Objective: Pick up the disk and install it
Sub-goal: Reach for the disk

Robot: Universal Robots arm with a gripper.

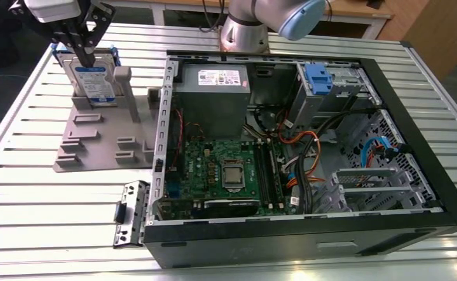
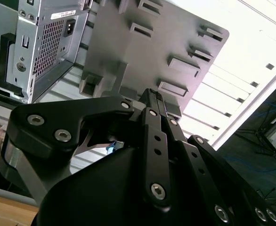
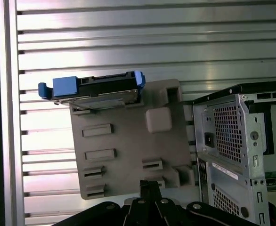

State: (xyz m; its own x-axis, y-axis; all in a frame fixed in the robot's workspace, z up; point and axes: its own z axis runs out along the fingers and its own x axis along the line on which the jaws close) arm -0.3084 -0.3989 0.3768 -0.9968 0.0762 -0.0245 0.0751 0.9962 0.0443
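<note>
Silver disk (image 1: 92, 81), white-and-blue label, blue side rails, standing upright in grey holder (image 1: 95, 140) on table (image 1: 25, 193); claw (image 1: 84, 57) pressed together, empty.

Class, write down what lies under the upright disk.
A grey slotted stand holds the disk upright on the table. The disk's bottom edge is hidden inside the stand's slot.
</note>
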